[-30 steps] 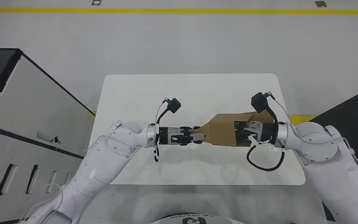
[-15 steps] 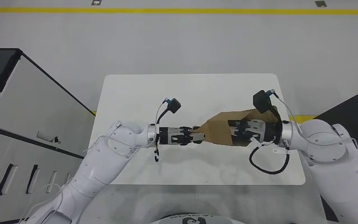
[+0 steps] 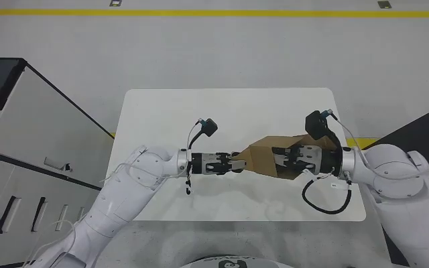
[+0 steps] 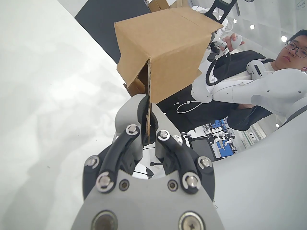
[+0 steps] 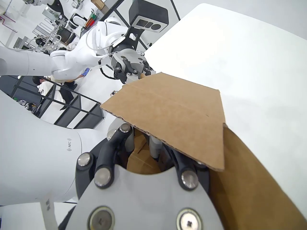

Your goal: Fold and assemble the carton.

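carton (image 3: 265, 155) over table's (image 3: 201, 114) near half, flap edge clamped in left jaws

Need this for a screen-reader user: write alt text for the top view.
A brown carton is held between two arms over a white table. The left end effector clamps one flap; the right end effector is at the opposite end.

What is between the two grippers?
The carton spans the gap in the top view; the left gripper pinches one end, the right gripper meets the other.
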